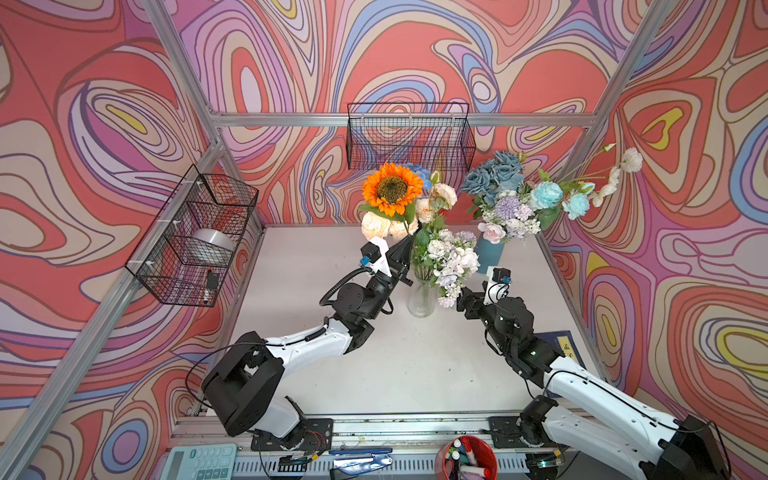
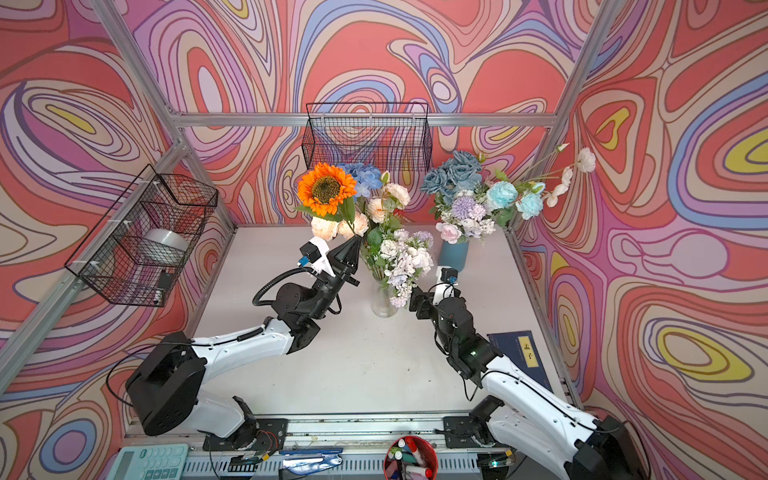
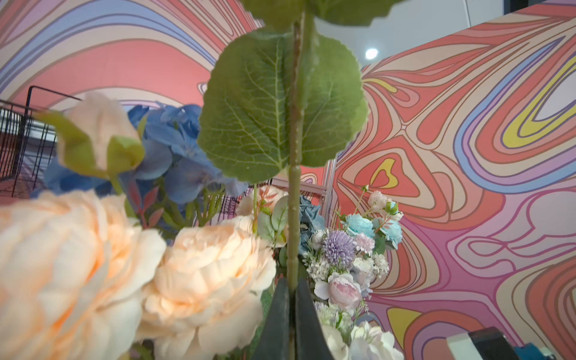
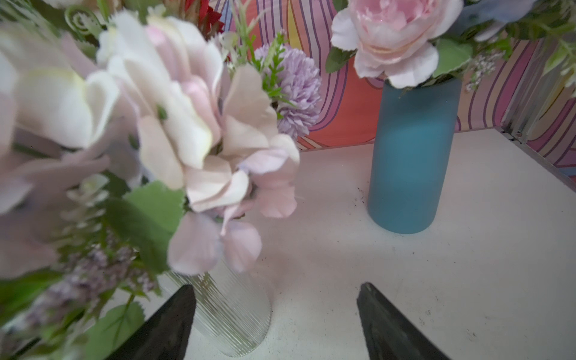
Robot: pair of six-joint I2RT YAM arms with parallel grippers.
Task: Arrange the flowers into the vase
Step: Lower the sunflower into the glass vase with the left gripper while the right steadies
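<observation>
White table (image 1: 415, 365): L gripper (image 3: 291, 288) pinches sunflower stem (image 3: 294, 218), bloom-end up.

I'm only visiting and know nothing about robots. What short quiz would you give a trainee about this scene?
1. True or false: the right gripper is holding a flower.
2. Which bloom's stem is the left gripper shut on? A) orange sunflower B) pink rose C) lilac pompom
3. Fill in: the table bears ___ vases.

Key: 1 false, its jaws stand open and empty. 2 A. 3 two, the clear glass vase and the blue vase.
</observation>
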